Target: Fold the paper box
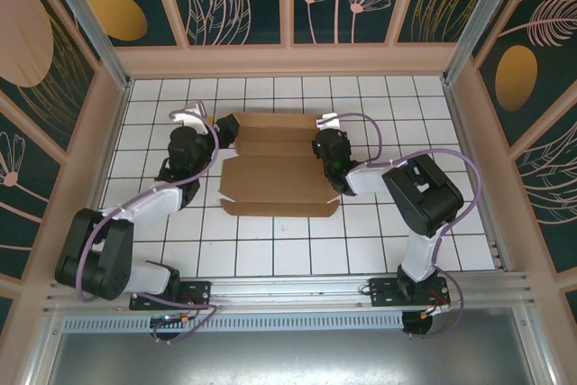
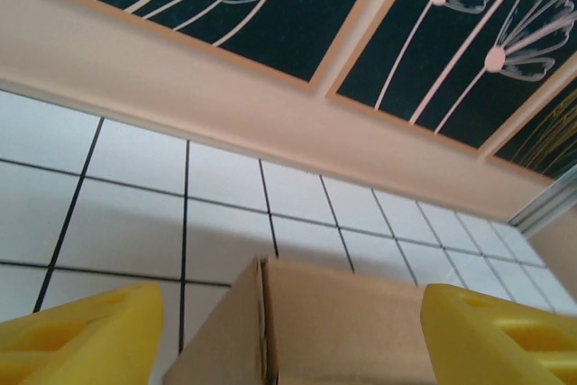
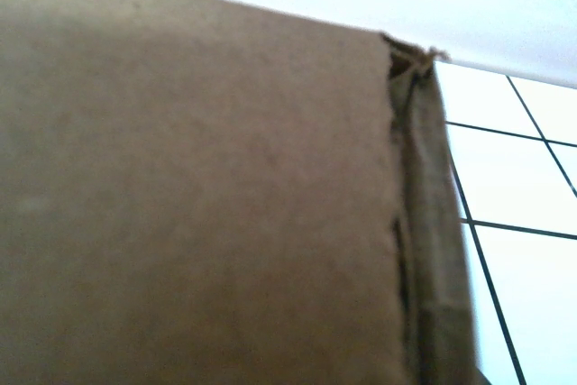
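Working the two short ends of the paper box (image 1: 275,178) is the step in hand, judging by where the arms stand. Locate the box at mid-width of the tabletop (image 1: 270,250), nearer the far edge than the near edge, with its long sides parallel to the far edge. Panels lie open and creases show, so treat the fold as partial. Check the left gripper (image 2: 288,308) at the left end of the box: its yellow fingers (image 2: 81,331) stand spread, with a raised cardboard edge between them and clear of both. Check the right gripper (image 1: 325,149) at the right end: cardboard sits close against its wrist camera, and you cannot tell whether its jaws are spread or pinching. Expect the next move to call for a firm hold on the left end, then an even lift at both ends, since light cardboard is likely to slide on the tiles.
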